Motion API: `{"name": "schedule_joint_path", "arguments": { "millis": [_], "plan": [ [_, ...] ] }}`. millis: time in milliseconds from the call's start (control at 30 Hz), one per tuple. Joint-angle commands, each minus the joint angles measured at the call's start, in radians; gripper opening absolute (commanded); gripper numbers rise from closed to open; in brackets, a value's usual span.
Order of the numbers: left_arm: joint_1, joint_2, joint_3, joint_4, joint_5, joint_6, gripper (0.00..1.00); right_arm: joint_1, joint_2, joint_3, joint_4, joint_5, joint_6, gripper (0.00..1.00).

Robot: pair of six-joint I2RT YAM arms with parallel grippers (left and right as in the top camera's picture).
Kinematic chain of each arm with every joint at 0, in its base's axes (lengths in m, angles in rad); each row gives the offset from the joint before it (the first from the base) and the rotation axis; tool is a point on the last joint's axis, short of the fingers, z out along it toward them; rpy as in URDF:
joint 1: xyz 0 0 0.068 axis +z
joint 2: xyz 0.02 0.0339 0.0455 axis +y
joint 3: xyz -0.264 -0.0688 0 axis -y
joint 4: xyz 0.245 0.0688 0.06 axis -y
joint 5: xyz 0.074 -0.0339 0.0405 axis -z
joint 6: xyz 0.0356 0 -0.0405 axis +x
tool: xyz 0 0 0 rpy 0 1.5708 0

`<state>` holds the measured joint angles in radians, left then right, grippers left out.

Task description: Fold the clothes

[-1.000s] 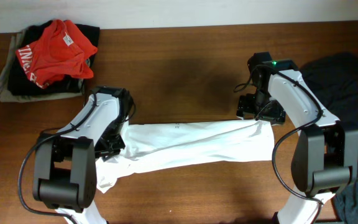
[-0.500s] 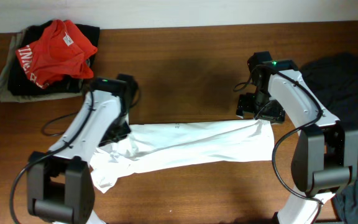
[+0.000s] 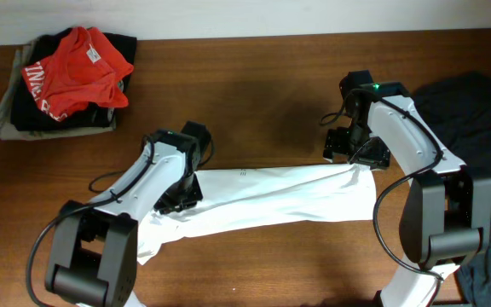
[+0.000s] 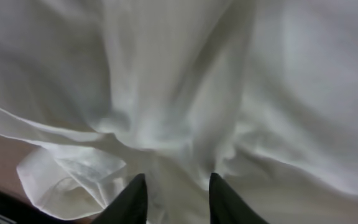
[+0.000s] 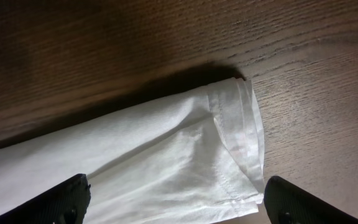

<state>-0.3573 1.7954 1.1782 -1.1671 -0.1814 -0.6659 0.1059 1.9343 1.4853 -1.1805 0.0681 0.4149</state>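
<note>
Closest to the arm bases, the white T-shirt (image 3: 271, 200) lies across the front half of the wooden table (image 3: 254, 111), folded into a long narrow band running left to right. Its left end is bunched into a loose lump that sags toward the table's front edge. The left gripper (image 4: 178, 199) is down on that crumpled left part, just right of the lump. In the left wrist view its two dark fingertips (image 4: 135, 198) stand close together with a gathered ridge of cloth running between them and creases fanning out from that spot. Whether they actually clamp the cloth cannot be told. At the band's right end the right gripper (image 5: 179, 199) hangs over the upper corner, its jaws spread wide and holding nothing. The stitched hem (image 5: 238, 143) lies flat on the wood between the fingers. Farther back, in the far left corner, a red garment (image 3: 79, 68) with white lettering sits on top of a dark folded pile (image 3: 15, 119). A black garment (image 3: 484, 111) lies spread over the right edge of the table.
</note>
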Motion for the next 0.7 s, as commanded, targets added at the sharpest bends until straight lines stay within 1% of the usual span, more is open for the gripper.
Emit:
{"name": "schedule_joint_path", "arguments": {
  "millis": [0, 167, 267, 433, 567, 667],
  "plan": [
    [0.001, 0.014, -0.018, -0.035, 0.009, 0.013, 0.31, 0.005, -0.026, -0.006, -0.005, -0.005, 0.0, 0.93],
    [0.001, 0.014, -0.017, -0.116, 0.012, 0.012, 0.31, 0.005, -0.026, -0.006, -0.005, -0.005, 0.0, 0.93],
    [0.0, 0.014, -0.018, -0.134, 0.055, 0.013, 0.31, 0.005, -0.026, -0.006, -0.004, -0.005, 0.001, 0.93],
    [-0.005, 0.014, -0.05, -0.085, 0.058, 0.013, 0.31, 0.005, -0.026, -0.006, -0.008, -0.005, 0.0, 0.93],
    [-0.005, 0.015, -0.135, 0.004, 0.059, 0.013, 0.31, 0.005, -0.026, -0.006, -0.019, -0.005, 0.0, 0.93],
    [-0.004, 0.015, -0.167, 0.019, 0.072, 0.013, 0.31, 0.005, -0.026, -0.006, -0.02, -0.005, 0.0, 0.93]
  ]
}}
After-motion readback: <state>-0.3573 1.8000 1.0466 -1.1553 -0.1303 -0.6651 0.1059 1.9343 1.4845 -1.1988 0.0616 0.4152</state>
